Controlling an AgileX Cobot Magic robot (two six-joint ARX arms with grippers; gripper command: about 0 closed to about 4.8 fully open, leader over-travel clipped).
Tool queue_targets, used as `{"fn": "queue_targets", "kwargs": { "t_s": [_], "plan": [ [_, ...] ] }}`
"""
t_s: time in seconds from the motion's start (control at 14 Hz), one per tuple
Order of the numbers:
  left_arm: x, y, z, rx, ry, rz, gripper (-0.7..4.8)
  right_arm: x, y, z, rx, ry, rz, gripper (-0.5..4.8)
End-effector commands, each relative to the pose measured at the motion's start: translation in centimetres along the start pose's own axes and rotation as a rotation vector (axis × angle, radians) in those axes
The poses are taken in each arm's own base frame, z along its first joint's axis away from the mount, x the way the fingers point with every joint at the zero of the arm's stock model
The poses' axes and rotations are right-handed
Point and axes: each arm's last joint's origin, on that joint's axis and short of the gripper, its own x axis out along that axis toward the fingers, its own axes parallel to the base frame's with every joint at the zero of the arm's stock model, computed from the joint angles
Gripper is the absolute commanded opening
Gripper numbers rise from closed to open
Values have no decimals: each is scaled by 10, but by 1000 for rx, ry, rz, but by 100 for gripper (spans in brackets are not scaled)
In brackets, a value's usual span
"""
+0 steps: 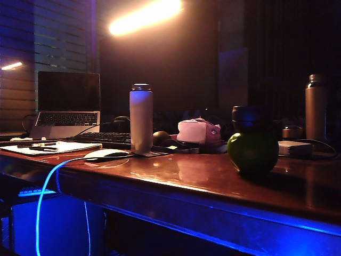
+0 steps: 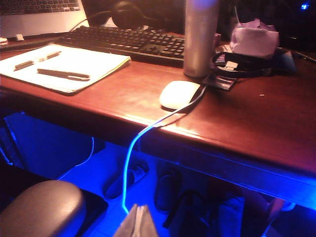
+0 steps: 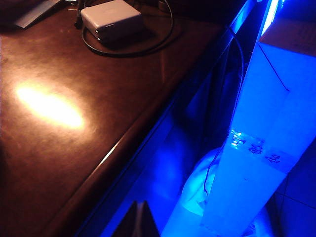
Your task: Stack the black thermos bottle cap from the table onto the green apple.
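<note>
Already the cap (image 1: 246, 118) sits on top of the apple (image 1: 253, 153), squat and upright as far as the dim light lets you judge. The apple stands near the table's (image 1: 176, 176) front edge, toward its right end, with nothing beside it to lean on, so the stack holds on the apple's own crown alone.

Note that neither arm shows in the exterior view. The left gripper (image 2: 137, 222) hangs off the front edge, below table level, only its pale tips peeking in; they look pressed together with nothing between them. The right gripper (image 3: 137, 219) also hangs off the edge near the right end, tips drawn tight and empty. Both are well apart from the apple, which is why the stack stands undisturbed.

Other clutter you can ignore: white thermos (image 1: 141, 118) mid-table, mouse (image 2: 179, 94) just in front of it with its cable dropping over the front edge, notepad (image 2: 69, 65) toward the left end, power brick (image 3: 111, 19) behind the right gripper's patch of table.

Judgement: the stacking reads as done; any bump to the table could roll the cap off.
</note>
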Motion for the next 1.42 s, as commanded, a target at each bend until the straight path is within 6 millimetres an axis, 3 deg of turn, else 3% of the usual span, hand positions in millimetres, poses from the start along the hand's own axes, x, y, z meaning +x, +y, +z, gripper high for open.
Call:
{"fn": "queue_targets", "kwargs": {
  "t_s": [0.07, 0.71, 0.93, 1.42],
  "plan": [
    [0, -2, 0, 7, -6, -27, -2, 1, 0, -2, 4, 5, -2, -5],
    [0, -3, -5, -8, 48, -31, -2, 1, 0, -2, 4, 5, -2, -5],
    [0, 3, -7, 8, 73, 170, -2, 1, 0, -2, 4, 5, -2, -5],
    [0, 4, -8, 45, 90, 184, -2, 1, 0, -2, 3, 5, 2, -5]
  ]
}}
